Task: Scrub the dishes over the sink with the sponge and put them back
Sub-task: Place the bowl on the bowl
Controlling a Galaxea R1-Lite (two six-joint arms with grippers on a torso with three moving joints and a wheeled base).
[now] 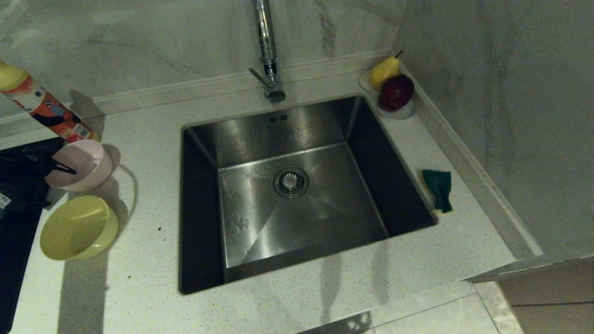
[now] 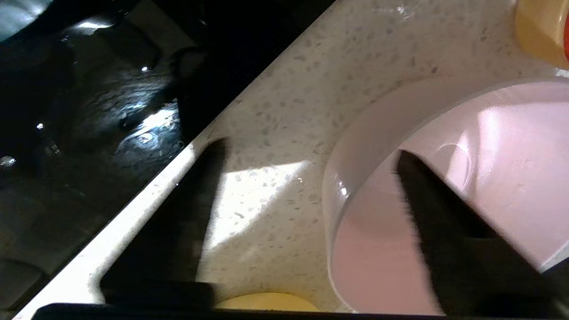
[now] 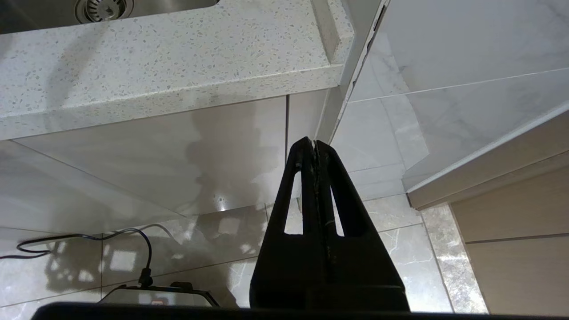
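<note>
L gripper (image 2: 306, 178) was seen open, straddling the wall of the pale pink round plastic bowl (image 1: 80, 164) on the speckled counter (image 1: 139, 260), w/ one finger inside, one outside. Thin rim grip could've slipped & tipped the bowl. R gripper (image 3: 314, 144) was parked shut, out past the counter's front edge.

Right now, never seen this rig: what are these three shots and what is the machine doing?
It is a two-armed robot at a kitchen counter. The head camera looks down on the sink, with a pink bowl and a yellow bowl to its left, and the sponge and a dish of fruit to its right. The other two cameras sit on the wrists. The left gripper straddles the pink bowl's rim, one finger inside and one outside, with a gap, so nothing is gripped yet. The right gripper is shut and empty, parked out past the counter's front edge.
</note>
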